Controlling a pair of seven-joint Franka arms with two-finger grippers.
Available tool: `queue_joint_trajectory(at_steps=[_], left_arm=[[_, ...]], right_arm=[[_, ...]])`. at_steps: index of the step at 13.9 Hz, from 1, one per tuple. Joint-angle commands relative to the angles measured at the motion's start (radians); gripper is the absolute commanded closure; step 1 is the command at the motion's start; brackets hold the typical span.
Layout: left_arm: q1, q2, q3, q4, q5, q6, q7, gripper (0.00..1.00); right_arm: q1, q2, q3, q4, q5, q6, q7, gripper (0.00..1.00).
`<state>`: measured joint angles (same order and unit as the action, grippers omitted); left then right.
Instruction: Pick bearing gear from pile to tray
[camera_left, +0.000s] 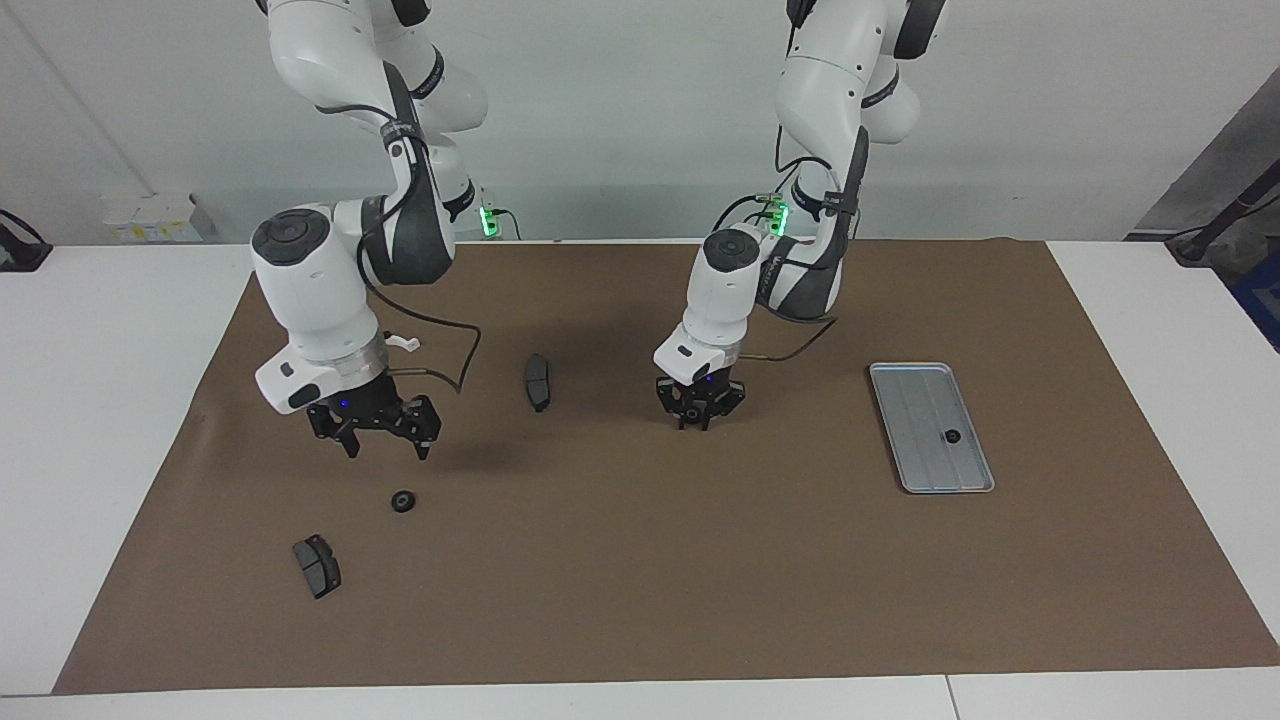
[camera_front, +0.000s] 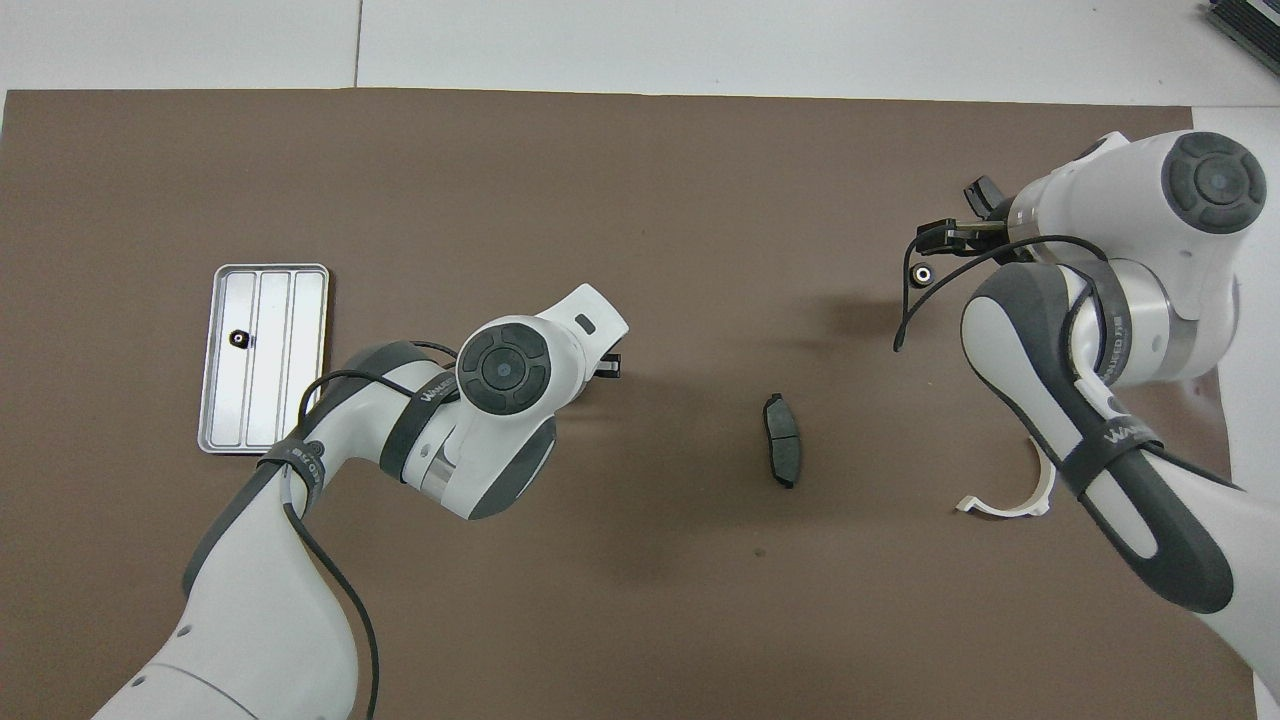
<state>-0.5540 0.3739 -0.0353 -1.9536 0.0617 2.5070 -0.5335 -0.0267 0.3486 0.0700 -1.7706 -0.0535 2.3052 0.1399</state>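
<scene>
On the tabletop (camera_left: 100, 400), facing view: one black bearing ring (camera_left: 952, 436) lies in the tray (camera_left: 905, 478), at 3 o'clock on the brown mat (camera_left: 700, 580).
Left end effector (camera_left: 698, 420): clenched, low at the mat's centre; whether it pinches a ring cannot be told.
Right end effector (camera_left: 378, 446): released, hovering at 11 o'clock of a loose ring (camera_left: 403, 501).
Left to do: that loose ring at least; the brake pads (camera_left: 537, 381) are not wanted.

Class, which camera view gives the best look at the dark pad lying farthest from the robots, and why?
The facing view: the pad lies in plain sight on the brown mat, nothing covering it, a little farther from the robots than the loose black ring. In the overhead view it is partly hidden beneath the right arm, so only one end of it shows.
</scene>
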Motion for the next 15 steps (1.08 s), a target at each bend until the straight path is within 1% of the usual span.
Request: queue_joint_trajectory(at_steps=[1, 2, 3, 5, 6, 8, 10, 11, 12, 13, 14, 15], left_arm=[[0.081, 0.008, 0.005, 0.132, 0.015, -0.143, 0.015, 1.00], [0.118, 0.014, 0.005, 0.169, 0.015, -0.173, 0.020, 1.00], [0.173, 0.005, 0.003, 0.176, 0.012, -0.180, 0.029, 1.00], [0.267, -0.022, 0.002, 0.167, 0.009, -0.204, 0.085, 1.00], [0.314, -0.030, 0.002, 0.162, 0.009, -0.233, 0.146, 1.00], [0.426, -0.044, 0.000, 0.138, 0.006, -0.279, 0.341, 1.00], [0.520, -0.066, 0.000, 0.081, 0.003, -0.275, 0.534, 1.00], [0.557, -0.075, 0.000, 0.062, 0.001, -0.273, 0.606, 1.00], [0.583, -0.079, 0.000, 0.047, 0.001, -0.273, 0.644, 0.99], [0.592, -0.087, 0.000, 0.032, 0.001, -0.273, 0.655, 0.90], [0.592, -0.089, 0.000, 0.030, 0.001, -0.272, 0.652, 0.76], [0.589, -0.089, 0.000, 0.033, 0.001, -0.272, 0.649, 0.52]], right_arm=[[-0.013, 0.035, 0.014, 0.002, 0.026, 0.045, -0.034, 0.00], [-0.015, 0.053, 0.014, 0.007, 0.024, 0.054, -0.036, 0.00], [-0.013, 0.072, 0.014, 0.005, 0.024, 0.080, -0.036, 0.00], [-0.013, 0.090, 0.014, 0.002, 0.026, 0.083, -0.040, 0.00], [-0.013, 0.101, 0.014, 0.002, 0.024, 0.083, -0.045, 0.00], [-0.015, 0.127, 0.014, 0.002, 0.024, 0.095, -0.045, 0.00], [-0.013, 0.144, 0.014, 0.000, 0.024, 0.115, -0.045, 0.00], [-0.013, 0.148, 0.014, -0.003, 0.026, 0.115, -0.046, 0.00], [-0.013, 0.151, 0.014, -0.006, 0.026, 0.115, -0.049, 0.03], [-0.012, 0.152, 0.014, -0.010, 0.026, 0.115, -0.051, 0.09], [-0.010, 0.152, 0.014, -0.012, 0.026, 0.115, -0.049, 0.14], [-0.009, 0.152, 0.014, -0.013, 0.026, 0.112, -0.049, 0.20]])
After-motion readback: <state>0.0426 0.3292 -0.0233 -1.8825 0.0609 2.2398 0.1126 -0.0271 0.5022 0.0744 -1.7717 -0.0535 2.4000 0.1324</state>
